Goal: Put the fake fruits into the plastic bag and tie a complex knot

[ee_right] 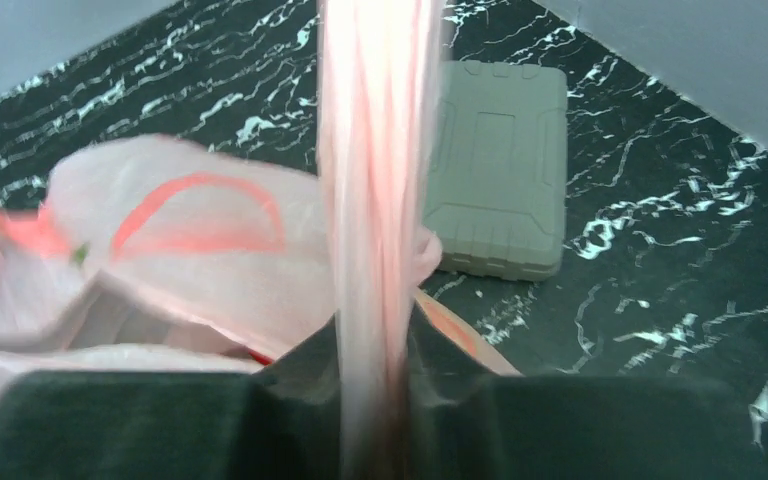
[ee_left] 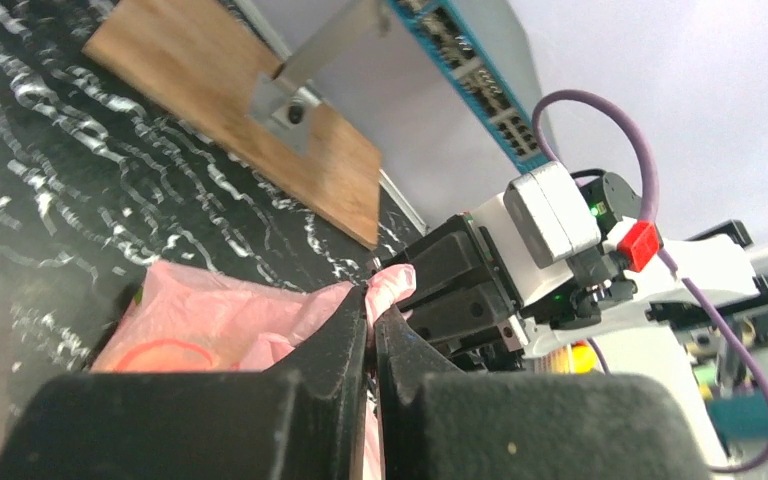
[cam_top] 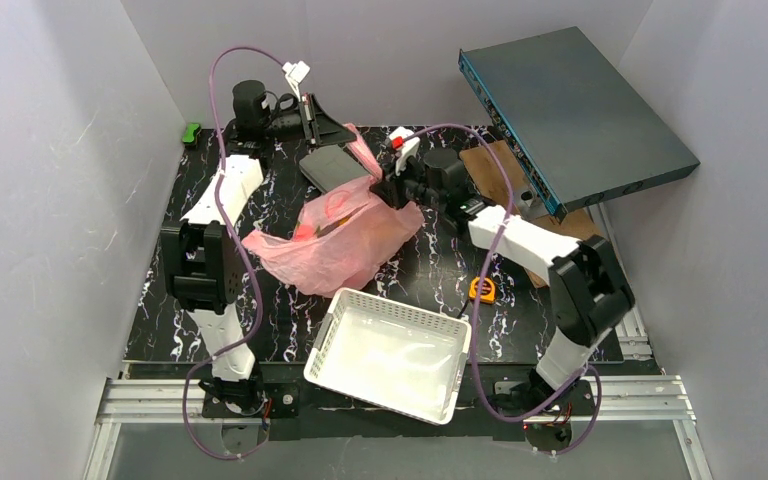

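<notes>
The pink plastic bag (cam_top: 345,240) lies crumpled in the middle of the table. My left gripper (cam_top: 353,138) is at the back, shut on a pink handle strip (ee_left: 392,285) that sticks out past its tips (ee_left: 372,298). My right gripper (cam_top: 392,190) meets the bag's upper right corner. In the right wrist view it (ee_right: 375,335) is shut on a stretched handle strip (ee_right: 375,150) running straight up the frame. The two grippers are about a hand's width apart. The fake fruits are hidden in the bag; only dim reddish shapes (cam_top: 323,228) and bits of yellow and green show. The knot is out of view.
A white lattice basket (cam_top: 390,352) stands at the near edge. A grey case (cam_top: 332,165) lies behind the bag. A tape measure (cam_top: 482,289) sits by the right arm. A dark flat device (cam_top: 575,110) leans over a wooden board (cam_top: 495,165) at the back right.
</notes>
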Action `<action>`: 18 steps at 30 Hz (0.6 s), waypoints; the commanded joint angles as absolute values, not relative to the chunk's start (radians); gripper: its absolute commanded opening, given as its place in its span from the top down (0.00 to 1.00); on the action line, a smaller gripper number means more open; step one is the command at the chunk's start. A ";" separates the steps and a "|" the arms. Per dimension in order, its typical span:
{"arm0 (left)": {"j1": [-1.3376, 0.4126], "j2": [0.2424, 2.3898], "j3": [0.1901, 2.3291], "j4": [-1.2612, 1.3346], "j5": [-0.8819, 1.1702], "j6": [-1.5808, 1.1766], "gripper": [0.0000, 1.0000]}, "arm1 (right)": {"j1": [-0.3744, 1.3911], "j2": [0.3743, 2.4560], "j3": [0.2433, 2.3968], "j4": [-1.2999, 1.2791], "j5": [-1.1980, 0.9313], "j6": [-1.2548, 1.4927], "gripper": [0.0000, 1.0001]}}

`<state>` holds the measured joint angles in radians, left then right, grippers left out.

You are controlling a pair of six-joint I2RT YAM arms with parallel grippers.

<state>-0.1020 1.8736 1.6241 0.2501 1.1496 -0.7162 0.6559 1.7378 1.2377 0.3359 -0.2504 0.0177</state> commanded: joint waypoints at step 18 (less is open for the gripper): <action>-0.090 1.800 1.639 0.718 1.237 -0.989 1.00 | 0.548 1.522 1.271 0.259 -0.404 0.127 0.02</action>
<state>-0.0959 1.8664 1.6302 0.6689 1.2381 -0.9749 0.5224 1.5661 1.1950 0.1593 -0.3225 0.0929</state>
